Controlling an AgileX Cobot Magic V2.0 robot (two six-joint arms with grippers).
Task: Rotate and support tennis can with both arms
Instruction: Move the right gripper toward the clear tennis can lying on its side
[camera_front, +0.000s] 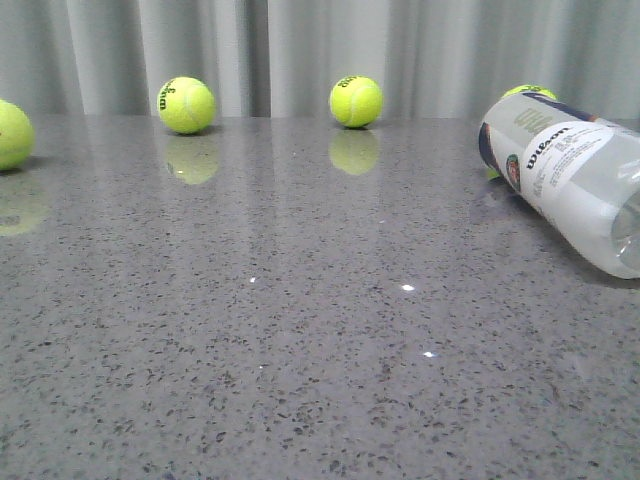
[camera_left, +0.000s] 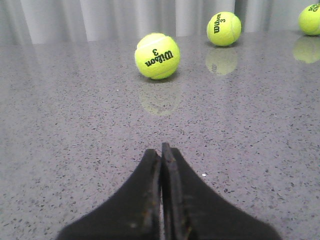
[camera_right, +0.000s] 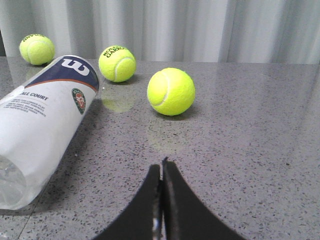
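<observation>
The tennis can (camera_front: 570, 180) lies on its side at the table's right, its navy band end pointing toward the back curtain and its clear end running off the right edge of the front view. In the right wrist view the tennis can (camera_right: 42, 125) lies beside and apart from my right gripper (camera_right: 162, 167), which is shut with nothing in it. My left gripper (camera_left: 161, 150) is also shut and empty, low over bare table, facing a tennis ball (camera_left: 157, 56). Neither arm shows in the front view.
Yellow-green tennis balls sit along the back of the grey speckled table (camera_front: 300, 340): one at far left (camera_front: 8, 135), two further back (camera_front: 186, 105) (camera_front: 356, 101), one behind the can (camera_front: 530, 92). A ball (camera_right: 171, 91) lies ahead of my right gripper. A grey curtain hangs behind.
</observation>
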